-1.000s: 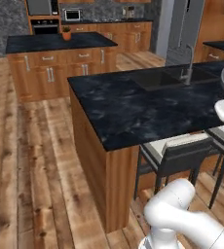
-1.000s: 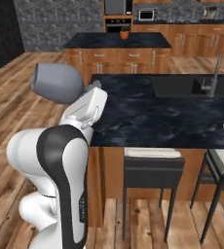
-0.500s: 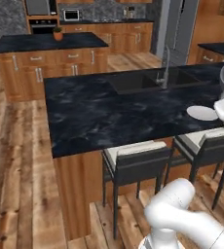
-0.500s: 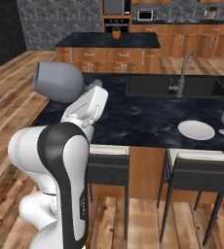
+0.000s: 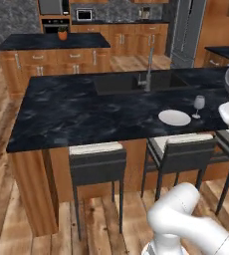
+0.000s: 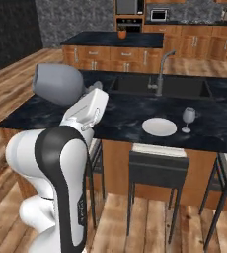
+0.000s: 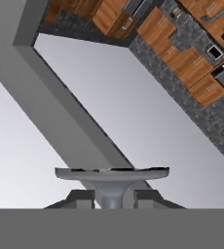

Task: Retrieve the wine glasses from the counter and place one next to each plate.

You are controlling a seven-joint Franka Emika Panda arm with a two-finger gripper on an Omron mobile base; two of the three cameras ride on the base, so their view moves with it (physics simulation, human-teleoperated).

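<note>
In the hand view my gripper (image 7: 111, 198) is shut on the thin stem of a wine glass (image 7: 111, 174), whose round foot spreads just above the dark fingertips (image 7: 82, 197). That view points up at pale ceiling surfaces and high cabinets. On the black marble counter (image 5: 76, 112) (image 6: 120, 116) lies a white plate (image 5: 174, 117) (image 6: 159, 126). A second wine glass (image 5: 199, 103) (image 6: 188, 116) stands upright just to the right of it, close to the plate and apart from it.
A sink (image 5: 136, 82) (image 6: 157, 86) with a faucet (image 6: 162, 64) is set into the counter behind the plate. Dark stools (image 5: 96, 162) (image 5: 178, 149) (image 6: 157, 165) stand along the near side. Another island (image 5: 52, 42) lies farther back across the wooden floor.
The base has driven right along the counter, so both base views shifted. The sink, the plate and the standing glass came fully into view. My grip on the glass stem is unchanged.
</note>
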